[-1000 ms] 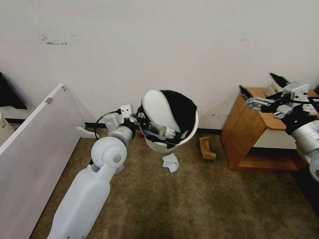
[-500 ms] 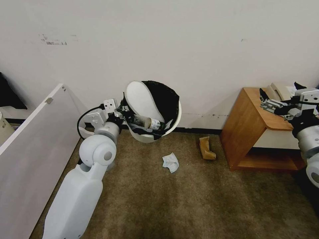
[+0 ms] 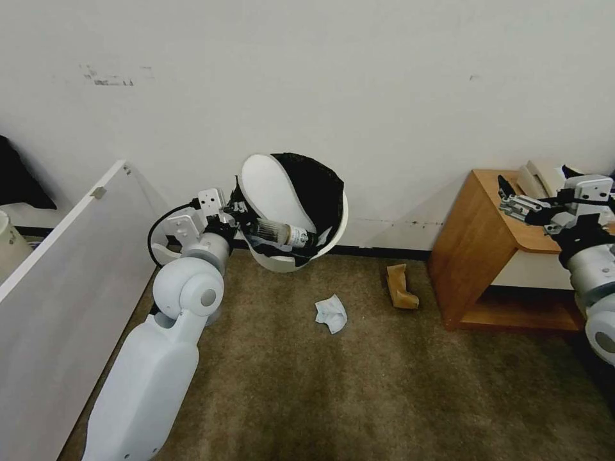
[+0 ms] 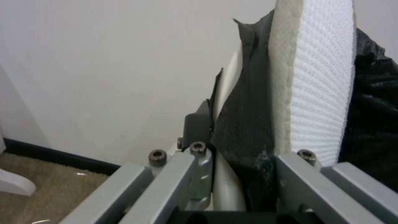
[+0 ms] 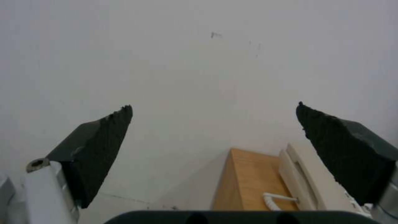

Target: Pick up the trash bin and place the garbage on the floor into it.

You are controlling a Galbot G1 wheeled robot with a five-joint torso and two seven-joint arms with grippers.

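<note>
The left gripper (image 3: pixel 238 214) was clamped on the rim of the trash bin (image 3: pixel 323 244), holding it off the floor (image 3: pixel 384 384) and tipped, its mouth facing the camera. Inside the bin, right beside that gripper, stood a white slipper (image 3: pixel 272 192) with a bottle (image 3: pixel 282 232) lying across it. Below and beyond lay a crumpled tissue (image 3: pixel 331 314) and tan paper (image 3: pixel 401 287) on the carpet. Far across, the right gripper (image 3: pixel 535 192) hung spread wide and empty above a wooden side table (image 3: pixel 474 246).
</note>
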